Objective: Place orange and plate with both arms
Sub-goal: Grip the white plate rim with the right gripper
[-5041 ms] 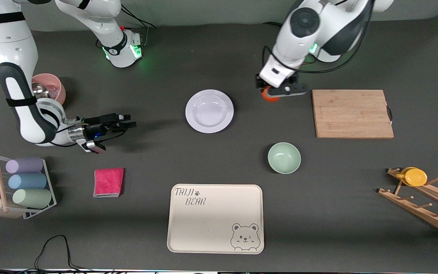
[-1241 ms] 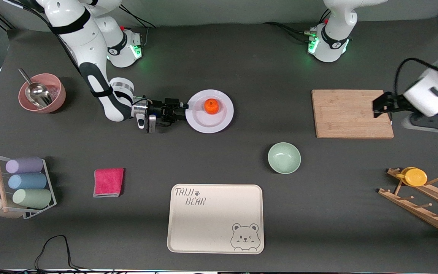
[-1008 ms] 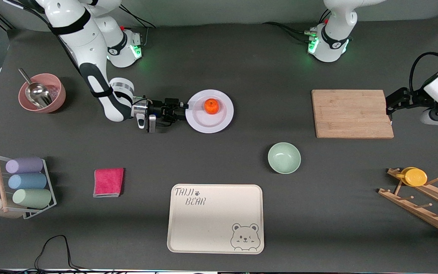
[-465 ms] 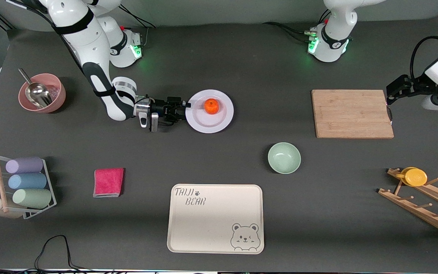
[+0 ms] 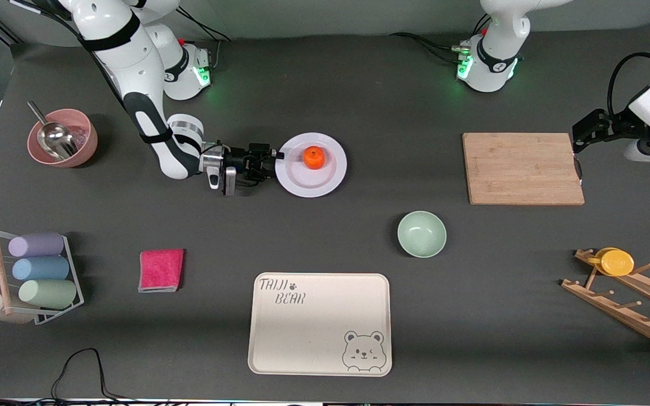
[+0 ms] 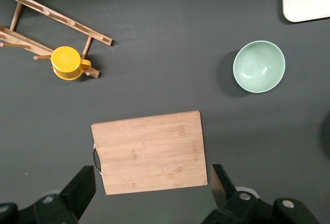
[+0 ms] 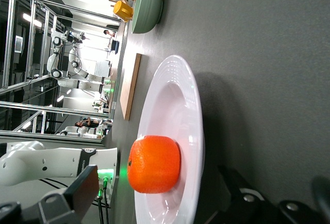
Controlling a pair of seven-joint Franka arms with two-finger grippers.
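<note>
The orange (image 5: 314,157) sits on the white plate (image 5: 302,189) in the middle of the table. My right gripper (image 5: 273,161) is low at the plate's rim on the right arm's side, open, its jaws either side of the rim edge. The right wrist view shows the orange (image 7: 154,163) on the plate (image 7: 175,79) just ahead of the right gripper (image 7: 154,203). My left gripper (image 5: 578,133) is open and empty, up in the air off the cutting board's edge at the left arm's end. In the left wrist view the left gripper (image 6: 149,198) holds nothing.
A wooden cutting board (image 5: 522,168) lies toward the left arm's end. A green bowl (image 5: 421,234) and a cream bear tray (image 5: 319,324) lie nearer the camera. A peg rack holds a yellow cup (image 5: 615,261). A pink cloth (image 5: 161,270), cup rack (image 5: 31,276) and pink bowl (image 5: 62,138) are toward the right arm's end.
The orange went from my left gripper onto the plate, and the left arm drew back past the cutting board. My right gripper came to the plate's rim and edged closer.
</note>
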